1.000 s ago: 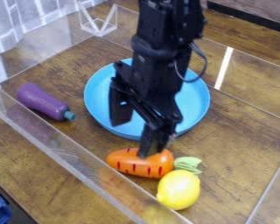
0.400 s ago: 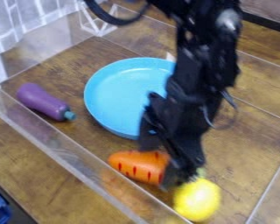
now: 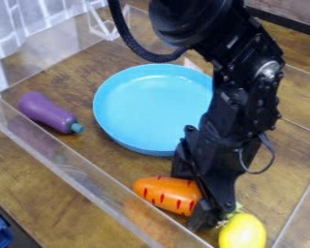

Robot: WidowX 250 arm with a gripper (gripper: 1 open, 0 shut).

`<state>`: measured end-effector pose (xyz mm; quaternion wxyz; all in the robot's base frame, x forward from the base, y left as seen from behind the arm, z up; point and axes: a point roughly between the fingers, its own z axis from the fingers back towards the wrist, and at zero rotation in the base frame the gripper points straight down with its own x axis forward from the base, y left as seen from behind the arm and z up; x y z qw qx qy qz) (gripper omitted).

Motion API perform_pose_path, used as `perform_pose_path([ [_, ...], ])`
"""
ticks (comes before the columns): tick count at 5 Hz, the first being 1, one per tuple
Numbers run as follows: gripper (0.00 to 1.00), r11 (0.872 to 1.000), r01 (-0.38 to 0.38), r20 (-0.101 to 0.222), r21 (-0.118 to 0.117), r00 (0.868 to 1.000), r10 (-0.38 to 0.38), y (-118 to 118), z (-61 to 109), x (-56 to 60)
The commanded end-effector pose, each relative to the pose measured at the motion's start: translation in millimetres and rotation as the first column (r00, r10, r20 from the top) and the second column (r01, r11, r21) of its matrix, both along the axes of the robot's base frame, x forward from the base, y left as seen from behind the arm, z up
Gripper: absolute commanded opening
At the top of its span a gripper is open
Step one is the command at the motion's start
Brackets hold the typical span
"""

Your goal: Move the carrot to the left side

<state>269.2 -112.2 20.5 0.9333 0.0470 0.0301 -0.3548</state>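
The carrot lies on the wooden table near the front edge, an orange stub with dark line marks. Its right end and leafy top are hidden behind my gripper. The gripper points straight down and sits low at that right end. Its dark fingers stand open, and I cannot tell whether they touch the carrot. The black arm rises from there toward the top of the view.
A blue plate lies behind the carrot, with a purple eggplant to its left. A yellow lemon sits just right of the gripper at the front edge. Clear plastic walls border the table at the front and left.
The arm has swung right and come down from over the plate to the carrot's right end, rolling its wrist. The lemon has shifted toward the lower right, and the carrot slightly too.
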Motion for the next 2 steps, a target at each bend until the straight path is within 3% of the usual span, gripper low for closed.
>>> perform_pose_path([
  [1, 0.0, 1.0, -0.01, 0.038, -0.022, 0.999, 0.011, -1.6, 11.4, -2.5],
  [2, 0.0, 0.999, -0.03, 0.041, -0.023, 0.999, 0.03, 2.3, 16.6, -8.4],
])
